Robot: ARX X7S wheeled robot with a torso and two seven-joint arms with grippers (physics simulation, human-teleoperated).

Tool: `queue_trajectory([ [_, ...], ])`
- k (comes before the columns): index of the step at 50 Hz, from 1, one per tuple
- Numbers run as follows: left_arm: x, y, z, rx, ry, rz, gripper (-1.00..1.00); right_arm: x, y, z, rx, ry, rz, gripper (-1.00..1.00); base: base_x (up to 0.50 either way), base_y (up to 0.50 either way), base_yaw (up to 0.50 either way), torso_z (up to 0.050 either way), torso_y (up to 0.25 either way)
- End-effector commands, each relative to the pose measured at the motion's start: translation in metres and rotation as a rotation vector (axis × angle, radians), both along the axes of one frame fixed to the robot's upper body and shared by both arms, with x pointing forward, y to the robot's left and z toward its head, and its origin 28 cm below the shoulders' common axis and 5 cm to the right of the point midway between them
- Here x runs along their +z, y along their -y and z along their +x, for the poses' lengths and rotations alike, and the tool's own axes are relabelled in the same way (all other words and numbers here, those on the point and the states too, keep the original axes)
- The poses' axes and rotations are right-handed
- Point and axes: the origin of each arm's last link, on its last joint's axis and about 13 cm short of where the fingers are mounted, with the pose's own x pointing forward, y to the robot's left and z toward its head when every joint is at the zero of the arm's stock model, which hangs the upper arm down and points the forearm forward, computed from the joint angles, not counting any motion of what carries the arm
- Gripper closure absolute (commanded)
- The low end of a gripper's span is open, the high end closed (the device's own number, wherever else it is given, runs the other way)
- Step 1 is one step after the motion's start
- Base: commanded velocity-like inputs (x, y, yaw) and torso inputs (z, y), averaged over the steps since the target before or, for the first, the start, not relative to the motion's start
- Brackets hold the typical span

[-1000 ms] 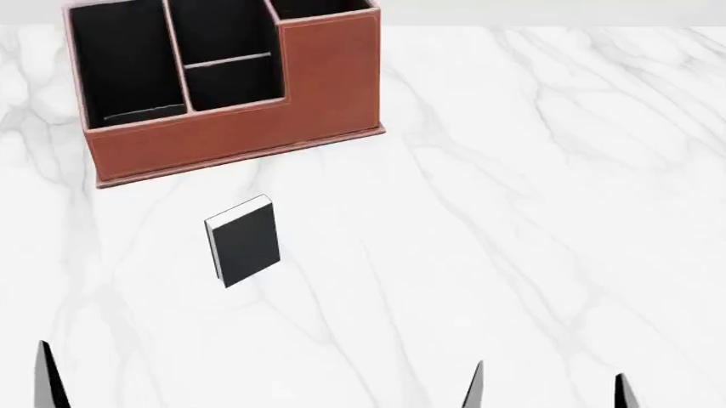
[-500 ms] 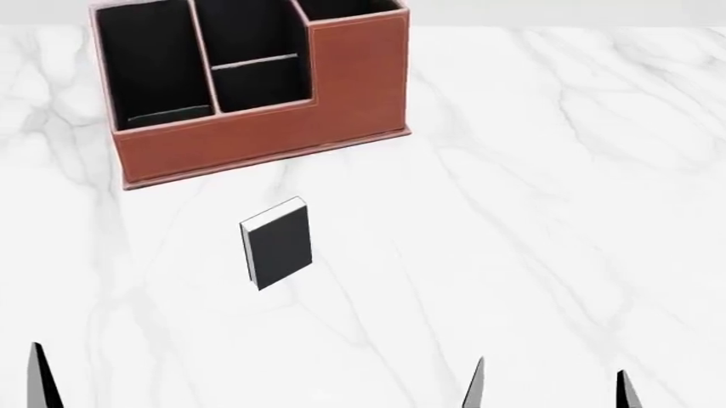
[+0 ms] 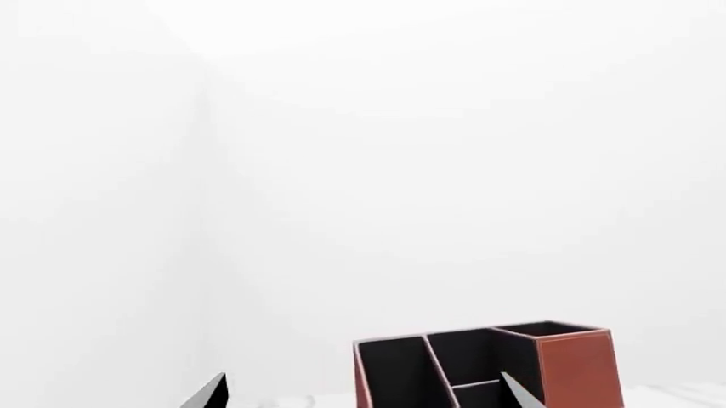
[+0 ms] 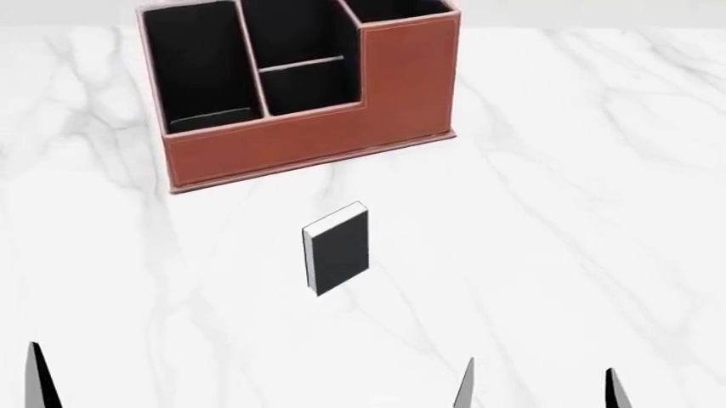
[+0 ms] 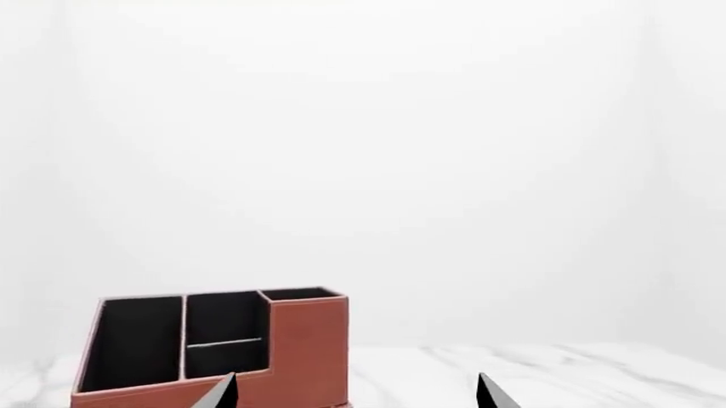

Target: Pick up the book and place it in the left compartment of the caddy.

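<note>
The small black book [image 4: 338, 251] stands upright on the white marble table, a short way in front of the reddish-brown caddy [image 4: 306, 149]. The caddy's left compartment [image 4: 202, 72] is a long black slot behind the low front wall. The caddy also shows in the left wrist view [image 3: 579, 370] and the right wrist view [image 5: 306, 348]. My right gripper [image 4: 535, 387] is open and empty at the near edge, right of the book. My left gripper shows one fingertip [image 4: 41, 378] at the near left; in its wrist view [image 3: 363, 393] the tips stand wide apart, empty. The book is hidden in both wrist views.
The marble table [image 4: 590, 212] stretches white and grey-veined to the right and in front of the caddy. The caddy's middle slot with a crossbar [image 4: 301, 68] and the taller square slot [image 4: 397, 13] lie right of the left compartment. Plain white walls stand behind.
The head view has shifted: the caddy and book now sit further right in the picture. The book stands the same way before the caddy. Both grippers' tips stay at the bottom edge.
</note>
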Motion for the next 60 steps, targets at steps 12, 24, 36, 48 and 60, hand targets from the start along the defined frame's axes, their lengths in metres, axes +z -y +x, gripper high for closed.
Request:
queue_trajectory([
  [12, -0.0016, 0.0007, 0.0002, -0.001, 0.000, 0.000, -1.00, -0.0028, -0.0014, -0.0005, 0.009, -0.003, -0.005, -1.00, 0.02, 0.24, 0.00, 0.000, 0.000],
  [24, -0.0020, 0.0004, -0.0001, 0.001, 0.002, -0.004, -1.00, -0.0039, -0.0025, -0.0009, 0.012, -0.004, -0.007, -1.00, 0.02, 0.24, 0.00, 0.000, 0.000],
  [36, -0.0013, 0.0007, -0.0006, 0.000, 0.004, -0.004, -1.00, -0.0041, -0.0031, -0.0016, 0.014, -0.004, -0.006, -1.00, 0.02, 0.24, 0.00, 0.000, 0.000],
  [48, -0.0025, 0.0009, -0.0013, -0.002, 0.006, -0.004, -1.00, -0.0059, -0.0041, -0.0021, 0.022, -0.007, -0.007, -1.00, 0.02, 0.24, 0.00, 0.000, 0.000],
  [60, -0.0024, 0.0019, -0.0022, -0.003, 0.010, -0.001, -1.00, -0.0068, -0.0039, -0.0041, 0.025, 0.021, 0.003, -1.00, 0.02, 0.27, 0.00, 0.000, 0.000],
])
